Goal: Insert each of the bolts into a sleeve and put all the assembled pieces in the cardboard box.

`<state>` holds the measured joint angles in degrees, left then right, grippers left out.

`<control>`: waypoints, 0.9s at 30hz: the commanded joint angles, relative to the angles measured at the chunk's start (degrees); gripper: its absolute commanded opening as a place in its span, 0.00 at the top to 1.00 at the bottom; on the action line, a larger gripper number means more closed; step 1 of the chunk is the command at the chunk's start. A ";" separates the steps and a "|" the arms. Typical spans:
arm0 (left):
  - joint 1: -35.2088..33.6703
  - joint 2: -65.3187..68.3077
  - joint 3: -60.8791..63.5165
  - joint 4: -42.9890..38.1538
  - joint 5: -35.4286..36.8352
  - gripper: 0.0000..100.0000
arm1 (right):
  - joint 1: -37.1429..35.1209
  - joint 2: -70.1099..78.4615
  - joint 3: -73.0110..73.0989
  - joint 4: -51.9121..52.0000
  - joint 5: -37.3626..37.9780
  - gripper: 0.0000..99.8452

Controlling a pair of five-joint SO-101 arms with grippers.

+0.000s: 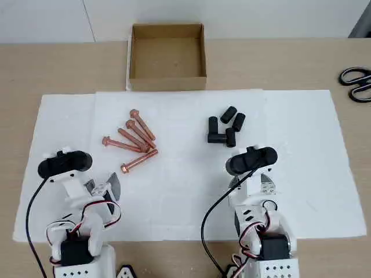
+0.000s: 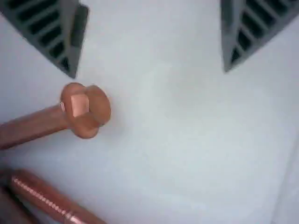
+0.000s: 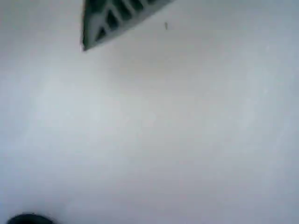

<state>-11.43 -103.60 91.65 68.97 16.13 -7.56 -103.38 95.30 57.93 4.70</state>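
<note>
Ref landmark = cardboard box (image 1: pixel 167 84): brown corrugated board, square, open top, low walls. It sits on a tan wood-grain table (image 1: pixel 58 63), touching the far edge of a matte white sheet (image 1: pixel 185 197).

Bolts (image 1: pixel 136 139): 5 pcs, copper-coloured metal, lying flat on the sheet on the arm side of the box, below its left half. They are loosely fanned and several touch near the shank ends. None is in a sleeve and none is in the box.

Left wrist view: the closest bolt (image 2: pixel 84 109) has a round flanged head w/ a small raised boss and a smooth shank. A second bolt (image 2: pixel 42 200) shows fine thread along part of its shank.

Sleeves (image 1: pixel 226 127): 5 pcs, short matte black tubes in a tight cluster, some touching. They lie on the arm side of the box, past its right corner, well apart from the bolts.

L gripper (image 1: pixel 102 184) (image 2: pixel 148 72): farther from the box than the bolts, just beside the closest bolt's head. Jaws are released wide and grasp nothing. Fingers (image 2: pixel 56 32) are dark grey w/ ribbed slots.

R gripper (image 1: pixel 253 180): farther from the box than the sleeves, near them. Released or clenched: cannot tell.

Scissors (image 1: pixel 356 84): black handles, on bare table well to the right of the box.
</note>
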 commanded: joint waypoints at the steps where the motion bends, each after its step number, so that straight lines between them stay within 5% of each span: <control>1: 0.44 -0.79 -0.31 -0.26 -0.18 0.81 | 0.04 -0.57 -0.09 -1.01 0.44 0.79; 5: 0.53 -0.79 -0.31 -0.26 -0.09 0.81 | 1.19 -0.57 0.26 -2.51 1.14 0.79; 12: 0.44 -0.79 -0.31 -0.35 -0.09 0.81 | 7.25 -0.57 -3.69 -4.79 16.97 0.79; 21: 0.00 -0.79 -5.49 -14.24 -0.44 0.81 | 21.32 -0.57 -27.52 -6.73 16.97 0.79; 27: -8.26 0.44 -14.99 -18.64 -2.29 0.81 | 20.18 0.22 -41.32 -6.20 15.30 0.79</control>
<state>-16.79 -103.60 82.07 51.65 15.87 13.19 -103.82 60.31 52.48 21.14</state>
